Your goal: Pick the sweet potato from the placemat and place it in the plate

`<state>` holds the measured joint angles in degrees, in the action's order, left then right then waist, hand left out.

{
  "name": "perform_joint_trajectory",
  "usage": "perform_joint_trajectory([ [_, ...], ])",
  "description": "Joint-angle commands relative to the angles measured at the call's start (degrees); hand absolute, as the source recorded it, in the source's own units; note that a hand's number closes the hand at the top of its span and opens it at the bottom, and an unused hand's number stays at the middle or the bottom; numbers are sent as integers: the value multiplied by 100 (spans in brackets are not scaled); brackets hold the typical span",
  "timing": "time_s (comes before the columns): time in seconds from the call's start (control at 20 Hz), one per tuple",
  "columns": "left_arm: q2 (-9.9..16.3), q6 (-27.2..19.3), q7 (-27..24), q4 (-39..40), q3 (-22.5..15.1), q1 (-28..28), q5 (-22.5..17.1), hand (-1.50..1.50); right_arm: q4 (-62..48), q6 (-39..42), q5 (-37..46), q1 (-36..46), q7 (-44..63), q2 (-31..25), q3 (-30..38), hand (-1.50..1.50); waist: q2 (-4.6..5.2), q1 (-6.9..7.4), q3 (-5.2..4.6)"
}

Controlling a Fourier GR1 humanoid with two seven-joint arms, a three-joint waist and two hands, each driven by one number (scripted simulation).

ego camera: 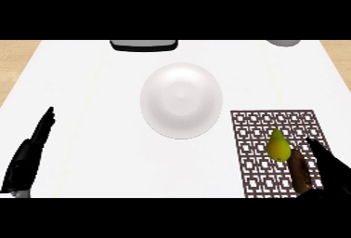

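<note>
The robot's black right hand [328, 163], fingers straight and holding nothing, closes on the brown oblong sweet potato [299, 172] beside a yellow-green pear [277, 146] on the brown lattice placemat [257, 135] at the counter's near right corner — the grasp comes next, then a carry to the white round plate [181, 100] — while the left hand [31, 148] rests open by the left edge.

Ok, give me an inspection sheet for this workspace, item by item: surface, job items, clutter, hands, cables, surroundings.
Surface: white counter, wood strips at both sides.
Job's things: white plate at centre, nothing in it; brown sweet potato lying on the patterned placemat, at its right edge.
Clutter: yellow-green pear on the placemat, beside the sweet potato.
Hands: left robot hand open, resting at the left edge; right robot hand open, right next to the sweet potato.
Cables: nothing seen.
Surroundings: dark-rimmed grey object and grey round object at the far edge, cut off.
</note>
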<state>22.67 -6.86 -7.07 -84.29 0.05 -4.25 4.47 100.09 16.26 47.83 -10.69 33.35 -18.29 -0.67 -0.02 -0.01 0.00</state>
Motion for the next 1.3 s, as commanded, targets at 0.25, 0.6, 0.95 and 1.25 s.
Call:
perform_joint_trajectory([
  [0.25, -298, 280, 95, -130, 250, 64, 345, 0, -900, -331, 330, 272, -451, 284, 172, -150, 1, 4, 1],
  [0.6, -115, 641, -85, -292, 642, -199, 224, 0, -1216, -332, 123, 778, -989, 146, 491, 150, 0, 24, 1],
  [0.95, -358, 609, -80, -132, 498, -13, 432, 0, -2214, -63, 30, 1619, -2125, -515, 578, 150, 44, 162, 10],
  [1.25, -446, 702, 48, -193, 230, 356, 497, 0, -3259, 577, -85, 3169, -3577, -1319, 333, 150, 194, 640, 38],
])
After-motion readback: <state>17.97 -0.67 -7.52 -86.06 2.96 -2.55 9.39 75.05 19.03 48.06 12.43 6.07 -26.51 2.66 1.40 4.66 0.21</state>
